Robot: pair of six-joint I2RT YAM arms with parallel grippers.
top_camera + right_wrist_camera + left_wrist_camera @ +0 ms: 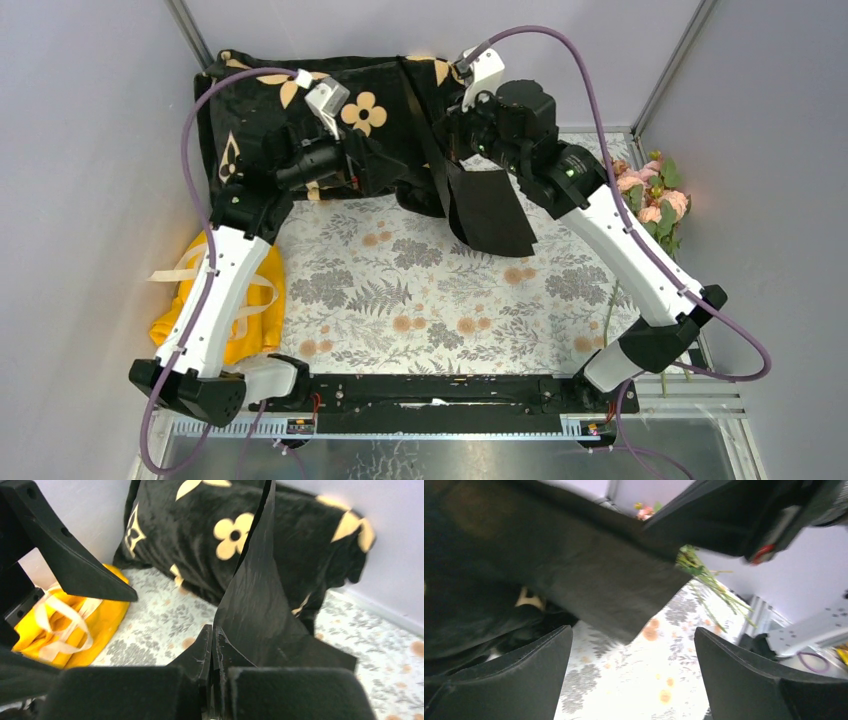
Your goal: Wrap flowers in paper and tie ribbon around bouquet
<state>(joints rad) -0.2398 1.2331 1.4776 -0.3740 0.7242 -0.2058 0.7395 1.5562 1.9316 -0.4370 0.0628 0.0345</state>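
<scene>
**A:** What lies nearest the arm bases?

**B:** A yellow bag with cream handles, at the left edge of the surface (420,300). The flowers (655,200) lie at the right edge, heads toward the back, well apart from the bag.

**A:** And the paper?

**B:** Farther back, lifted off the surface. The right pincer (212,635) is clamped tight on one edge of the paper (260,600), which hangs crumpled below it. The left pincer (633,630) stands wide and holds nothing, just beside the hanging sheet.

**A:** So which step is this?

**B:** I'd judge the first one, getting the sheet laid flat. Nothing is wrapped or tied yet. Next, the left pincer probably needs a free corner so the two can spread the sheet over the patterned middle. After that the flowers can be fetched.

**A:** Any containers?

**B:** Only the yellow bag. Farthest back there's only a black blanket (300,90) with tan flower marks, against the back wall.
</scene>
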